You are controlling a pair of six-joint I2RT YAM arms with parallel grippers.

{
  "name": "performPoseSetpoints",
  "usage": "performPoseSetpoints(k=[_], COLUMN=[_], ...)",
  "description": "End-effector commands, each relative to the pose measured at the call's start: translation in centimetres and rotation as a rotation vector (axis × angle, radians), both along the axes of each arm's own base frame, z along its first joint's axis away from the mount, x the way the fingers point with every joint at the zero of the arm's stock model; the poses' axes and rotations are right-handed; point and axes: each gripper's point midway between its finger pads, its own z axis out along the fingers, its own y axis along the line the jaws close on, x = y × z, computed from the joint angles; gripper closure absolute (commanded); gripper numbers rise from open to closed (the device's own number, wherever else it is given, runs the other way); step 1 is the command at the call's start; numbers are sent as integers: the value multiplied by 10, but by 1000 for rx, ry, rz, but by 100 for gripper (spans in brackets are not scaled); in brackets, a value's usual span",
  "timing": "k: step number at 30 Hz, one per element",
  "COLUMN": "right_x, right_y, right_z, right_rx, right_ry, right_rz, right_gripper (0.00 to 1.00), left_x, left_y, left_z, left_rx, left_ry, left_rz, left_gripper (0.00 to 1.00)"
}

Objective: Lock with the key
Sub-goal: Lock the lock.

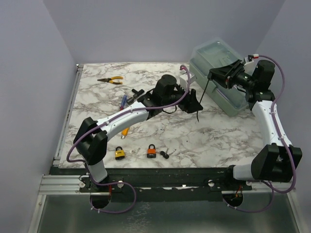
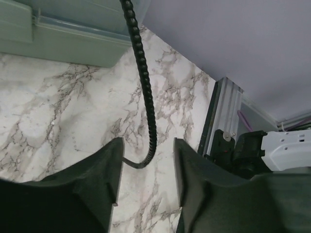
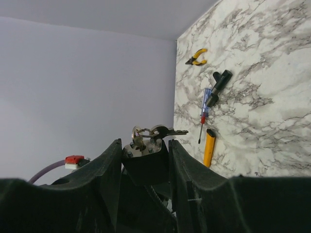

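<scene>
My right gripper [image 1: 214, 76] is raised at the back right and is shut on a black padlock [image 3: 146, 162]. A key ring with silver keys [image 3: 160, 132] sits in the padlock's top. In the right wrist view the lock body fills the gap between my fingers [image 3: 145, 145]. A black ribbed cable [image 1: 203, 99] hangs from the lock in the air. My left gripper [image 1: 194, 102] is open beside the cable's lower end. In the left wrist view the cable [image 2: 146, 97] runs down between the open fingers [image 2: 147, 143], and its tip bends behind the left finger.
A green-clear plastic bin [image 1: 221, 68] stands at the back right. A yellow padlock [image 1: 119, 154], an orange padlock [image 1: 152, 151] and black keys [image 1: 166, 154] lie near the front. Yellow pliers [image 1: 111, 80], a screwdriver [image 1: 123, 102] and a yellow marker [image 1: 125, 131] lie at the left.
</scene>
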Motion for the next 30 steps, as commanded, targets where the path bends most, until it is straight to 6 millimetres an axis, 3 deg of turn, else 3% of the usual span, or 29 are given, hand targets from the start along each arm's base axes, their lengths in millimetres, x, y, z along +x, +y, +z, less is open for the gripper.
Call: performPoseSetpoints(k=[1, 3, 5, 7, 10, 15, 18, 22, 30], right_x=[-9, -10, -11, -14, -18, -27, -39, -58, -86], right_y=[7, 8, 7, 8, 10, 9, 11, 17, 16], right_z=[10, 10, 8, 4, -3, 0, 12, 22, 13], right_rx=[32, 27, 5, -7, -27, -170, -282, -416, -655], right_ry=[22, 16, 4, 7, -6, -142, -287, -476, -709], right_rz=[-12, -4, -4, 7, 43, 76, 144, 261, 431], right_gripper=[100, 100, 96, 80, 43, 4, 0, 0, 0], left_x=[11, 12, 9, 4, -8, -33, -42, -54, -79], left_y=[-6, -1, 7, 22, 49, 102, 139, 173, 200], left_z=[26, 28, 30, 24, 24, 25, 26, 24, 22], left_rx=[-62, -50, -21, 19, 26, 71, 115, 225, 326], left_ry=[-41, -54, -64, -32, -21, -23, -22, -47, -56], left_rz=[44, 58, 65, 63, 29, -100, -159, -211, -254], left_gripper=[64, 85, 100, 100, 100, 100, 100, 100, 100])
